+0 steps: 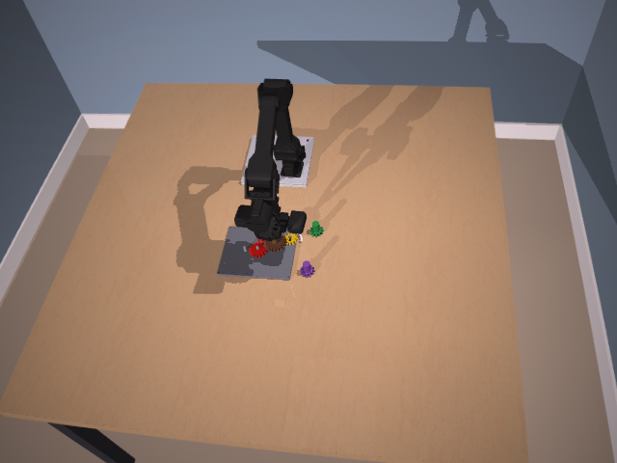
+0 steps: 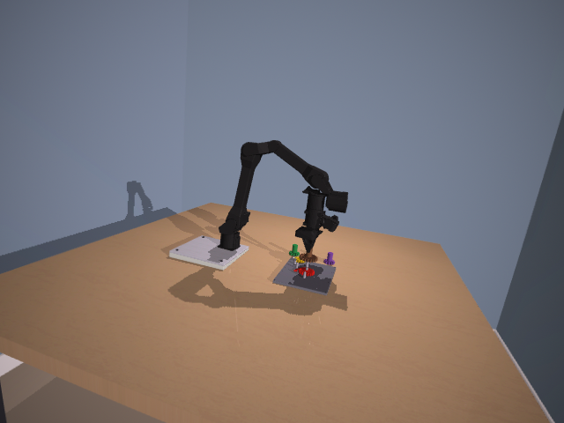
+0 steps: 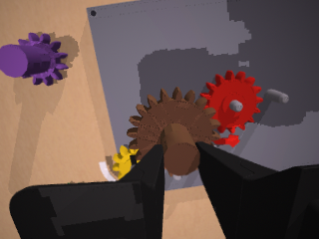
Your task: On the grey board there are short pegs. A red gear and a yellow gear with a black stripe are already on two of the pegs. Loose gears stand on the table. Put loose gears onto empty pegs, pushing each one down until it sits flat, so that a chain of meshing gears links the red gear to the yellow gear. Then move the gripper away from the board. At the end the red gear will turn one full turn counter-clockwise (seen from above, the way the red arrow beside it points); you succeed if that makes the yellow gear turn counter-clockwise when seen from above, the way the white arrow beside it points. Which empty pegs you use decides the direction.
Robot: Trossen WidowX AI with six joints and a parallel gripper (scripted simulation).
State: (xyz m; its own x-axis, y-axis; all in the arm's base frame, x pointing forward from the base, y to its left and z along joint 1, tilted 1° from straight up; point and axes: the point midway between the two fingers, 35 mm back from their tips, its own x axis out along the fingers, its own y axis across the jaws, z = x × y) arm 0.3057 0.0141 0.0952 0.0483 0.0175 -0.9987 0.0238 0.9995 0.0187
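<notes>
My gripper (image 3: 178, 150) (image 2: 309, 251) is shut on the handle of the brown gear (image 3: 174, 117) (image 2: 307, 257) (image 1: 275, 244). It holds the gear above the grey board (image 1: 233, 263) (image 2: 285, 276) (image 3: 120, 30), between the red gear and the yellow gear. The red gear (image 1: 257, 251) (image 2: 306, 271) (image 3: 229, 102) is on its peg. The yellow gear (image 1: 290, 239) (image 3: 123, 161) is partly hidden by the brown gear and a finger in the wrist view. An empty peg (image 3: 277, 96) stands beside the red gear. The green gear (image 1: 316, 229) (image 2: 294, 250) and purple gear (image 1: 307, 269) (image 2: 330, 258) (image 3: 37, 60) stand on the table.
The arm's white base plate (image 1: 248, 172) (image 2: 196, 256) is behind the board. The green gear is beyond the yellow gear's side of the board, and the purple gear is close to the board's right edge in the top view. The white arrow (image 3: 106, 171) lies beside the yellow gear.
</notes>
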